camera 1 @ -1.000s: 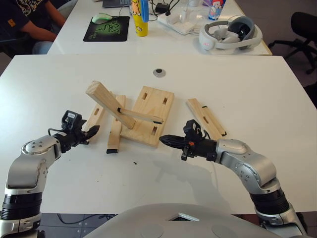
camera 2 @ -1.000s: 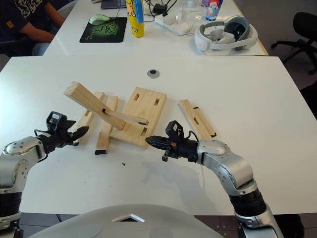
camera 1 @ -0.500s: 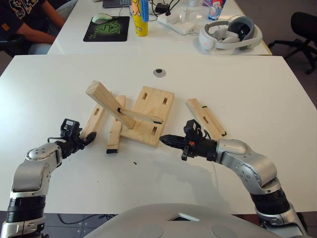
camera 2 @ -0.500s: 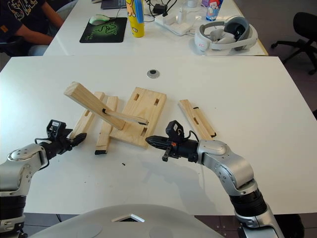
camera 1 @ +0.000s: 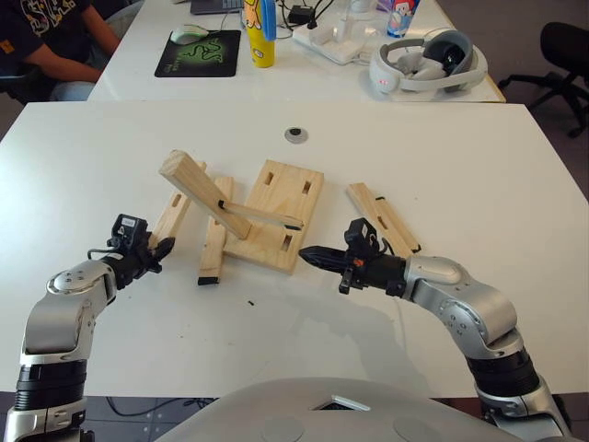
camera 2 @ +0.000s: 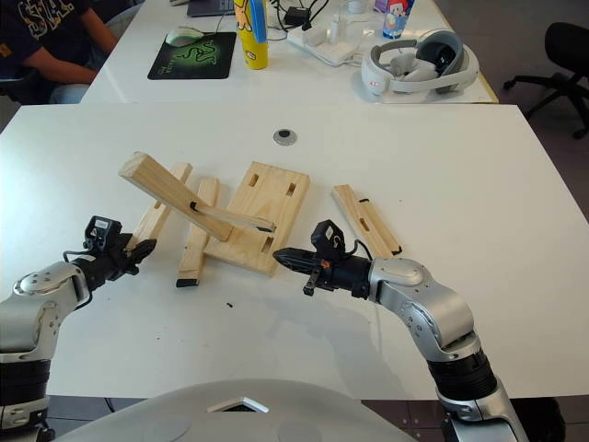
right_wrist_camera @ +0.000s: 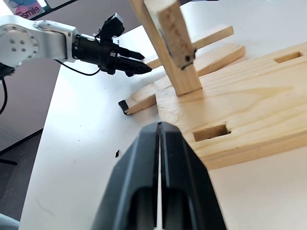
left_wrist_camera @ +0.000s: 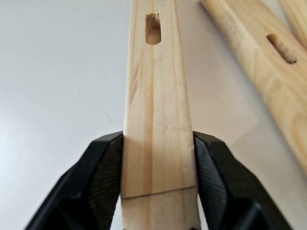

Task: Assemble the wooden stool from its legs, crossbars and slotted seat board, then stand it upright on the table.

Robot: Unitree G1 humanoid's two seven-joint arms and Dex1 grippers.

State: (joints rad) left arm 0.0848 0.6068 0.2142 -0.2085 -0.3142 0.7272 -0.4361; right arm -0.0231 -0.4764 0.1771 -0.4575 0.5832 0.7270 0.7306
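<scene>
The slotted seat board (camera 1: 276, 214) lies flat mid-table. A thick leg (camera 1: 204, 193) leans tilted over its left side, with a crossbar (camera 1: 267, 219) plugged into it and sticking out in the air above the board. Two more legs lie flat left of the board: one with a black end (camera 1: 213, 244), and the leftmost leg (camera 1: 173, 219). My left gripper (camera 1: 158, 249) is shut on the leftmost leg (left_wrist_camera: 156, 96) at its near end, fingers (left_wrist_camera: 103, 163) against both sides. Another slotted piece (camera 1: 382, 218) lies right of the board. My right gripper (camera 1: 304, 251) is shut and empty, its tip (right_wrist_camera: 158, 125) just short of the board's near corner (right_wrist_camera: 225, 139).
A round cable grommet (camera 1: 295, 135) sits in the table behind the board. On the far table are a headset (camera 1: 425, 63), a yellow bottle (camera 1: 262, 32) and a mouse pad (camera 1: 198, 52). Bare tabletop stretches to the right and along the near edge.
My left gripper pulled back, then came in onto the near end of the leftmost leg and closed on it; the leg shifted slightly. The right gripper edged a little toward the board.
</scene>
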